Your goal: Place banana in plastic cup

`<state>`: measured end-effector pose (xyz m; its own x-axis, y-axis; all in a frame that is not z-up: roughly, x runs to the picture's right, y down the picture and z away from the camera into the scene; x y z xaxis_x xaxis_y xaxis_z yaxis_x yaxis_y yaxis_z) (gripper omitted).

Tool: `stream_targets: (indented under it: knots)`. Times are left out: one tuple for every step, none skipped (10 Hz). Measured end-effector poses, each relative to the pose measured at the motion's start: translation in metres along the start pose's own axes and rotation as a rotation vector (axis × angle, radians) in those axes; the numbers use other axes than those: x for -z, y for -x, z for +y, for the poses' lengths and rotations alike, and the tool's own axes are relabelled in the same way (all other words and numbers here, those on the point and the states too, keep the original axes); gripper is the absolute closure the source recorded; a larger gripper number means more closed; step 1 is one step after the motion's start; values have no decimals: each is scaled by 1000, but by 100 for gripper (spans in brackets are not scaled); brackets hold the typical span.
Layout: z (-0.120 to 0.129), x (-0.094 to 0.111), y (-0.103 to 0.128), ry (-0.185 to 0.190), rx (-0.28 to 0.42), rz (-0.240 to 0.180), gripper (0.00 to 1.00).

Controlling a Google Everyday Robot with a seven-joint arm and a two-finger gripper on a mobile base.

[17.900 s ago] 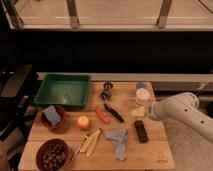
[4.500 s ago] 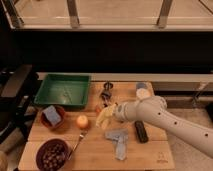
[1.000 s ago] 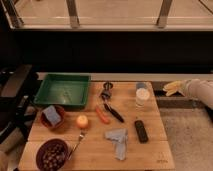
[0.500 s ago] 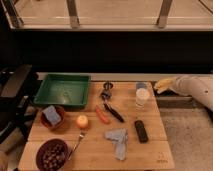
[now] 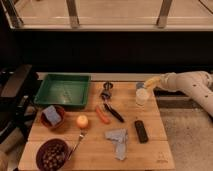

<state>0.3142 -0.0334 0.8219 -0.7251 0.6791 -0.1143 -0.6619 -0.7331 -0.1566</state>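
Note:
The plastic cup (image 5: pixel 142 97) stands upright near the right edge of the wooden table (image 5: pixel 95 150); it is translucent and whitish. My arm reaches in from the right. The gripper (image 5: pixel 154 83) hangs just above and slightly right of the cup's rim, shut on the pale yellow banana (image 5: pixel 150 83). The banana's tip points down and left toward the cup's opening. I cannot tell whether it touches the rim.
A green tray (image 5: pixel 62 90) sits at the back left. Also on the table are a brown bowl (image 5: pixel 52 118) with a blue block, a round orange fruit (image 5: pixel 82 121), a carrot (image 5: pixel 102 116), a black tool (image 5: pixel 114 113), a dark bar (image 5: pixel 141 131), a grey cloth (image 5: pixel 118 140) and a bowl of dark bits (image 5: pixel 51 155).
The arm has carried the banana leftward from beyond the table's right edge to just above the cup. Nothing else on the table has moved.

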Motion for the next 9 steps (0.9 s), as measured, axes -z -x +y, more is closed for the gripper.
stream_targets:
  knots:
    - [5, -11, -4, 5, 9, 22, 98]
    - [6, -19, -5, 7, 12, 38, 93]
    - [9, -29, -7, 12, 15, 56, 81]
    - [11, -36, -8, 17, 15, 68, 70]
    - [11, -40, -8, 18, 13, 74, 62]
    - [10, -43, -7, 21, 10, 82, 53]
    - [11, -46, -8, 25, 10, 91, 43]
    - [14, -49, -10, 32, 12, 103, 33]
    - [18, -52, -14, 39, 18, 116, 23]
